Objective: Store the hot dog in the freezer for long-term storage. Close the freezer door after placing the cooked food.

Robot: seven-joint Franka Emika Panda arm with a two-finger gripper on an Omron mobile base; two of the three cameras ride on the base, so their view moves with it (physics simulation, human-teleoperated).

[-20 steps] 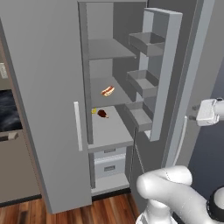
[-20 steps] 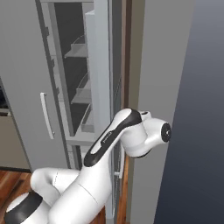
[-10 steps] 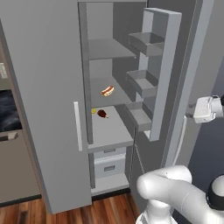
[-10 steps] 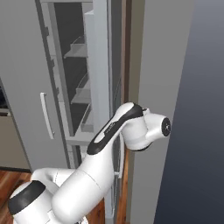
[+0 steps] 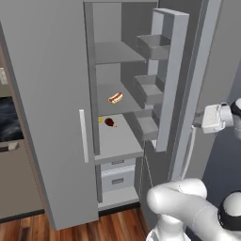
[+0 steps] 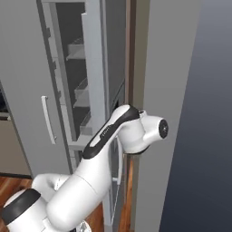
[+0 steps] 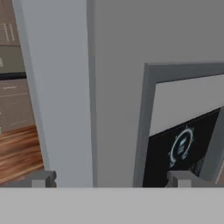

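Note:
The hot dog (image 5: 115,98), a small tan bun with a red sausage, lies on a middle shelf of the freezer (image 5: 117,141). The freezer door (image 5: 186,94) stands swung open to the right, its grey bins (image 5: 148,89) facing the shelves. My gripper (image 5: 197,123) is on the door's outer side, close to its face at about mid height. In the hand view the gripper (image 7: 111,180) is open with its fingertips (image 7: 43,178) wide apart and nothing between them. They face the grey door face and its dark dispenser panel (image 7: 183,144).
A dark red-brown food lump (image 5: 109,122) with a yellow bit lies on the shelf below the hot dog. Two drawers (image 5: 116,173) sit under that shelf. The plain grey door (image 5: 47,108) with its handle (image 5: 84,136) stands shut on the left. Wood floor (image 5: 103,228) lies below.
My wrist has shifted slightly beside the door's outer face. The hot dog and the lump have stayed where they were, and the open door has swung a little toward closed.

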